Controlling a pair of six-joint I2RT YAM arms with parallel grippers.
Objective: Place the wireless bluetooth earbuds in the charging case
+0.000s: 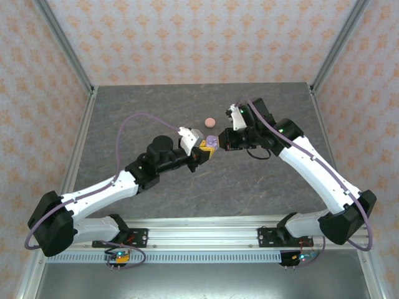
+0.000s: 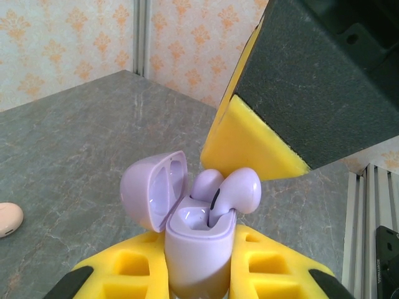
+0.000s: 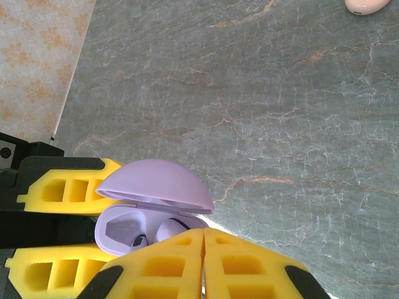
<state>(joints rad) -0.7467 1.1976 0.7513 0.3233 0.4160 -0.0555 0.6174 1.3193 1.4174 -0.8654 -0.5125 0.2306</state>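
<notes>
My left gripper [image 2: 199,246] is shut on the lilac charging case [image 2: 198,249], held upright off the table with its lid [image 2: 153,190] flipped open. Two lilac earbuds sit in it: one [image 2: 207,185] low in the far slot, the other [image 2: 242,190] standing tall with its stem in the near slot. My right gripper [image 3: 204,235] is shut with its yellow pads pressed together and nothing between them, its tip [image 2: 249,146] just above the raised earbud. From above, both grippers [image 1: 204,148] [image 1: 223,142] meet at the case [image 1: 212,143]. The pale pink earbuds are out of view.
A closed pale pink round case [image 1: 211,121] lies on the grey stone-look table [image 1: 156,112] just beyond the grippers; it also appears as the pink case [image 2: 9,219] [image 3: 371,5] in both wrist views. Patterned walls with metal posts enclose the table.
</notes>
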